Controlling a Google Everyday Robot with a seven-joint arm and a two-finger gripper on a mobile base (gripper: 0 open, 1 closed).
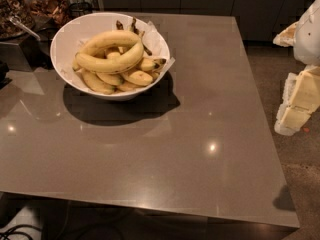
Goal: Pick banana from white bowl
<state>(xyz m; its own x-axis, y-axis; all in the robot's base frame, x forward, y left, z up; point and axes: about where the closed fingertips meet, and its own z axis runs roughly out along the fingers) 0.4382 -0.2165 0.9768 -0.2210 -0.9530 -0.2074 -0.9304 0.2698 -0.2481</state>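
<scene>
A large white bowl [65,39] stands at the back left of the grey table. It holds several yellow bananas [107,61], with two long ones curved across the top. A white paper liner [159,41] pokes over its right edge. My gripper [295,109] hangs at the far right edge of the view, beyond the table's right side and well away from the bowl, with the white arm [309,31] above it. It holds nothing that I can see.
Glass jars of brown snacks [47,4] stand behind the bowl at the back left, one with a metal spoon [22,28]. The glossy table [165,154] stretches towards me. Dark cabinets run along the back. Cables lie on the floor at the lower left.
</scene>
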